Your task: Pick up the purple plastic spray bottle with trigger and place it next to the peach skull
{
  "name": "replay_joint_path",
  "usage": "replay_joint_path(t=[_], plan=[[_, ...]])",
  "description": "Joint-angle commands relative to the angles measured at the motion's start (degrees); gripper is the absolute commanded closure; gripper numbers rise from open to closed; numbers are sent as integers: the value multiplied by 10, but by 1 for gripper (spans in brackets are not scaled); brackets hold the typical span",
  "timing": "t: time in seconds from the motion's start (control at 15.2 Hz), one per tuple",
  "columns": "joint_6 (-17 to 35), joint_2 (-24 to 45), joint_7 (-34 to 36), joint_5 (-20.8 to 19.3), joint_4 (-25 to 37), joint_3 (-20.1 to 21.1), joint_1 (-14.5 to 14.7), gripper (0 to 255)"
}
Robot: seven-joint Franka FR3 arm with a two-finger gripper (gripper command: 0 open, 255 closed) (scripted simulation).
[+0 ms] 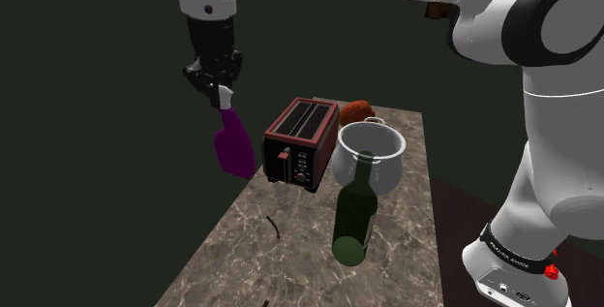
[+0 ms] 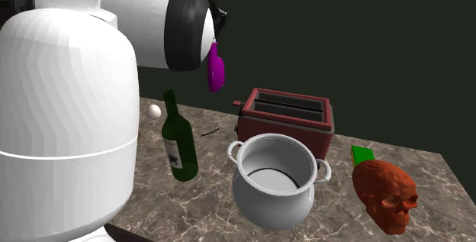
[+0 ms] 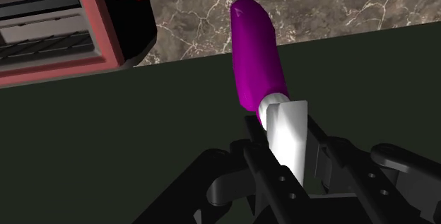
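From beside the arm (image 1: 557, 131) the shoulder view looks down the tabletop (image 1: 290, 257); the second exterior view crosses it, closer to the arm. The wrist view shares their toaster (image 3: 63, 32)

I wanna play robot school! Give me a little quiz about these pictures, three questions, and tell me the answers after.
1. True or false: the purple spray bottle is standing on the table.
2. Which of these is nearest the reddish skull? A the grey pot; B the green bottle; C the small white ball.
3. Fill the gap: the gripper clasps the spray bottle by its ____ head.
Key: 1 false, it hangs in the air from the gripper. 2 A. 3 white.
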Motion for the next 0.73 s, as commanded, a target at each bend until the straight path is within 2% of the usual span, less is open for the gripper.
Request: replay_joint_path(t=[0.0,0.33,0.4,0.66], plan=[[-21,7,-2,-3,28,-1,6,255],[-80,39,-8,-17,119,-4,30,255],[-82,40,-8,-18,122,-4,31,255],[-46,-44,-49,24,10,-2,-45,255]])
